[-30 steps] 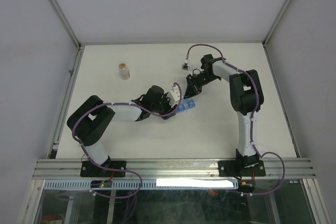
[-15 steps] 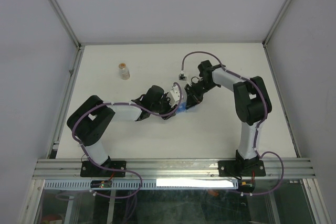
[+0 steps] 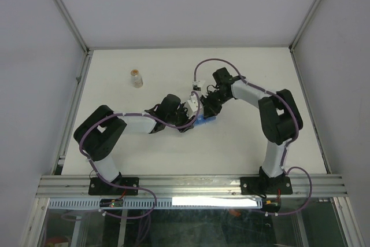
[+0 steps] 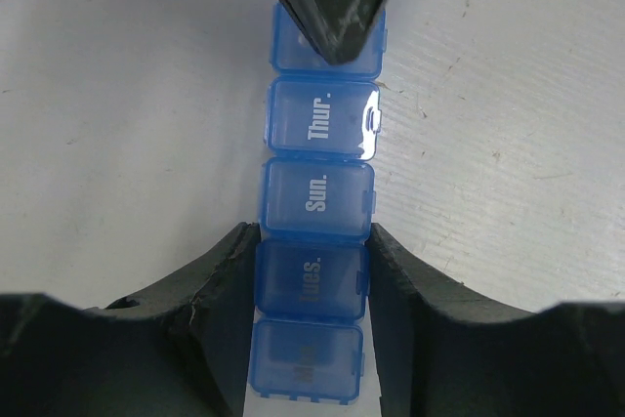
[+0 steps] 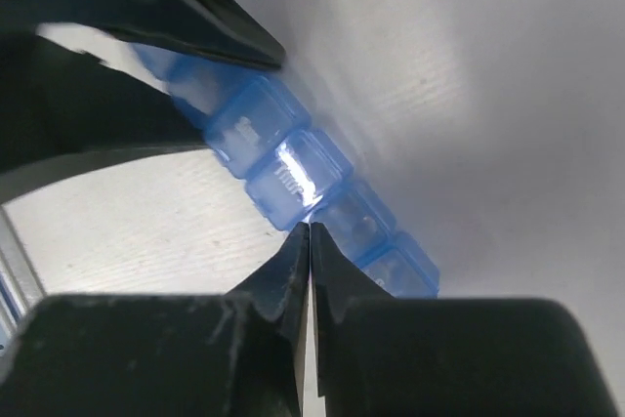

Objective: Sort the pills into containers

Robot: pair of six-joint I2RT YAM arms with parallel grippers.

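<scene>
The containers (image 4: 314, 192) are a blue strip of small lidded compartments lying on the white table, also seen in the top view (image 3: 207, 121) and the right wrist view (image 5: 293, 168). My left gripper (image 4: 311, 280) is shut on the strip, its fingers (image 4: 220, 290) pressing both sides of the "Tues." compartment. My right gripper (image 5: 310, 229) is shut, with its tips against the strip's edge by the "Thur." lid. From the left wrist it shows as a dark point (image 4: 337, 17) over the far compartments. No separate pills show; a small clear bottle (image 3: 136, 78) holds orange-tan contents.
The bottle stands alone at the far left of the table, well apart from both arms. Both arms (image 3: 254, 93) meet at the table's middle. Metal frame rails (image 3: 75, 108) border the table left and right.
My right arm has turned and shifted slightly at the strip, and its shut tips now rest on it. My left gripper and the strip have not moved.
</scene>
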